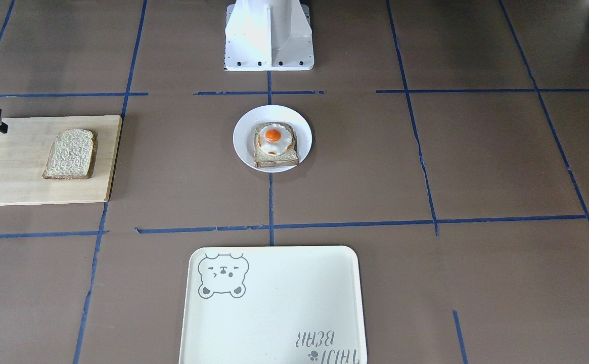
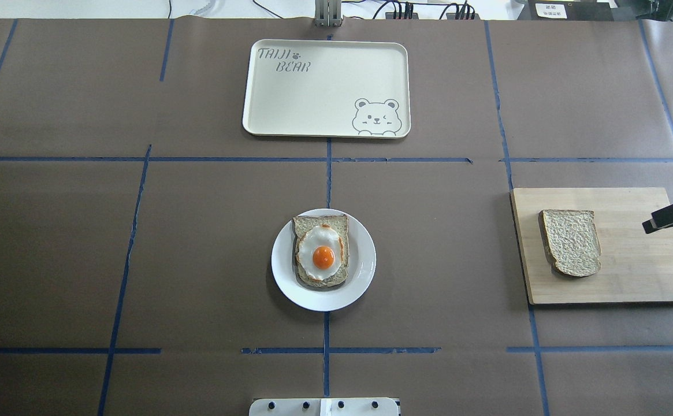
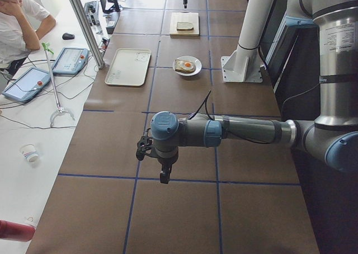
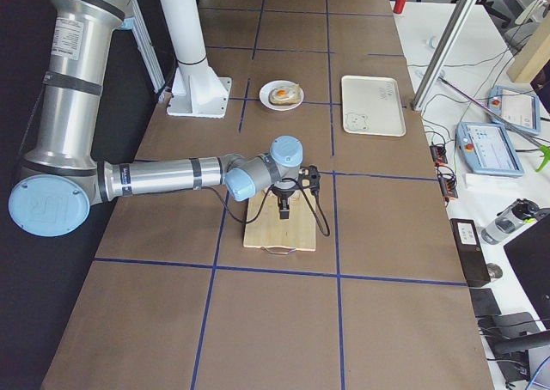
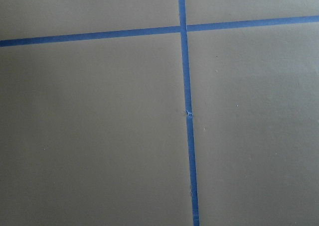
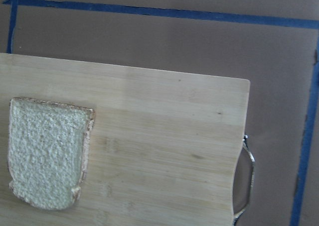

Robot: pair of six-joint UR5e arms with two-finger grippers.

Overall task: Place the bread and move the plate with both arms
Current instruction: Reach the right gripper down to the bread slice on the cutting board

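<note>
Left tool [image 3: 162,175]: visible only in the exterior left view. Right tool [image 2: 653,223]: above cutting board [image 2: 631,277]; both tools wide open. Table [image 2: 197,260]: brown, blue-taped.

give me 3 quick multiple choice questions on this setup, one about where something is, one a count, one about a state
1. Where is the plate?
A. on the table, between the tray and the robot's base
B. on the tray
C. hanging off the table's edge

2. How many bread slices show in the overhead view?
A. one
B. two
C. three

3. The plain bread is:
A. standing on its crust
B. torn in two
C. lying flat on the wooden board

Answers:
1 A: the overhead view shows the plate on the brown table, with the tray beyond it and the base nearer.
2 B: one plain slice, and one under the fried egg.
3 C: its broad face points up, whole, on the board.
</note>
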